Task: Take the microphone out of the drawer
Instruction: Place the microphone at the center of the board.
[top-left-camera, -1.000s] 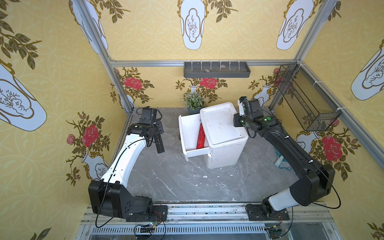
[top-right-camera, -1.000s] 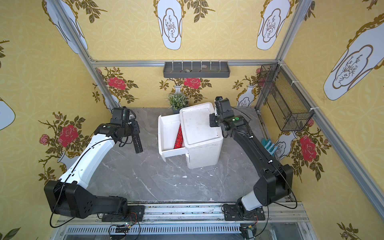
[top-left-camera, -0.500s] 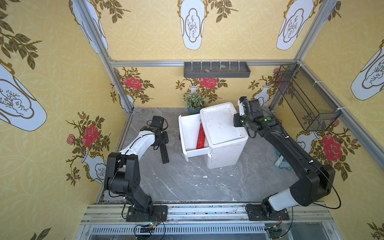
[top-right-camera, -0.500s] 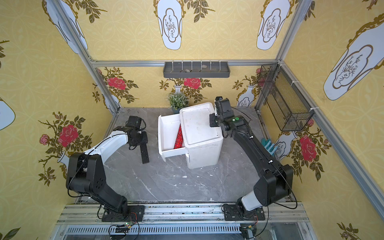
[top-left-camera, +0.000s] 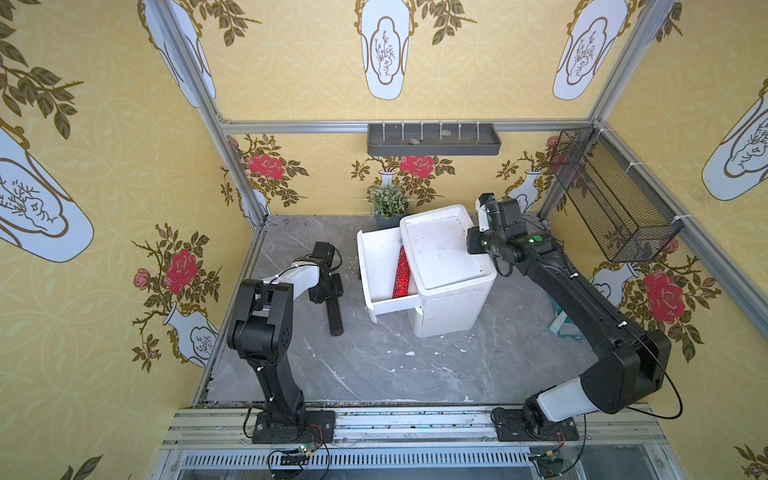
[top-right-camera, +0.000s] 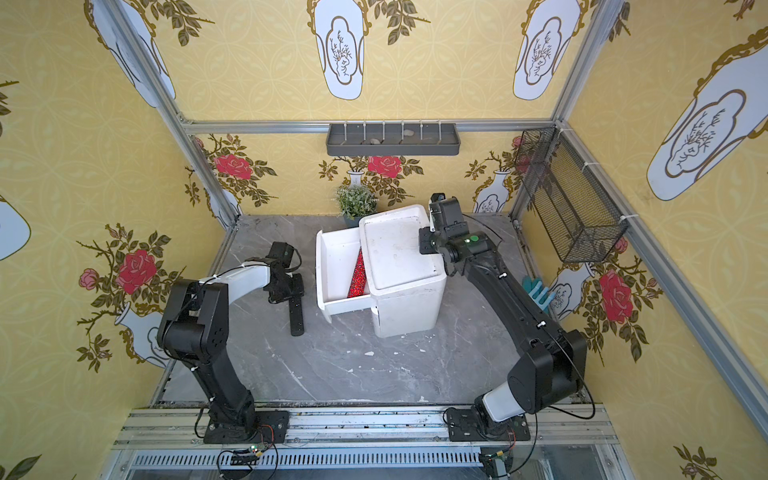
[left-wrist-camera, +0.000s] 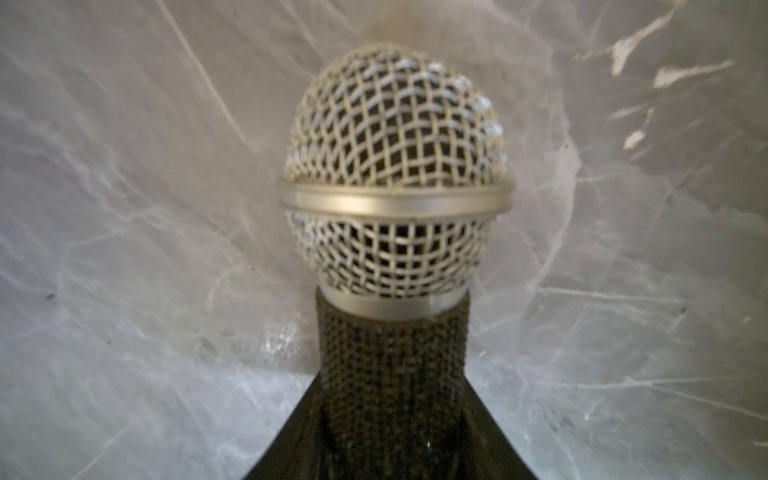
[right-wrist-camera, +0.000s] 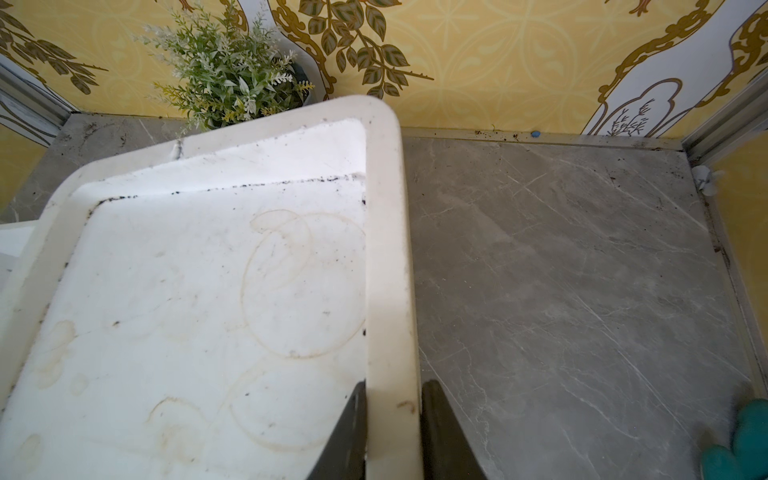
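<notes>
My left gripper (top-left-camera: 329, 291) (top-right-camera: 287, 291) is shut on a black glittery microphone (left-wrist-camera: 395, 174), low over the marble table left of the drawer. Its silver mesh head fills the left wrist view, and its black handle (top-left-camera: 335, 320) sticks out toward the table's front. The white drawer (top-left-camera: 374, 266) (top-right-camera: 332, 266) stands pulled open from the white cabinet (top-left-camera: 440, 249). A red glittery stick (top-left-camera: 402, 272) (top-right-camera: 357, 276) lies inside it. My right gripper (top-left-camera: 477, 248) (right-wrist-camera: 392, 436) is shut on the raised rim of the cabinet top (right-wrist-camera: 390, 249).
A potted plant (top-left-camera: 388, 203) (right-wrist-camera: 232, 70) stands behind the cabinet. A grey shelf (top-left-camera: 434, 139) hangs on the back wall and a wire basket (top-left-camera: 611, 199) on the right wall. A teal thing (top-right-camera: 540, 293) (right-wrist-camera: 744, 440) lies by the right wall. White crumbs dot the table.
The left arm has folded down and carried the microphone lower, away from the left wall toward the table's middle. The right arm and the drawer have not moved.
</notes>
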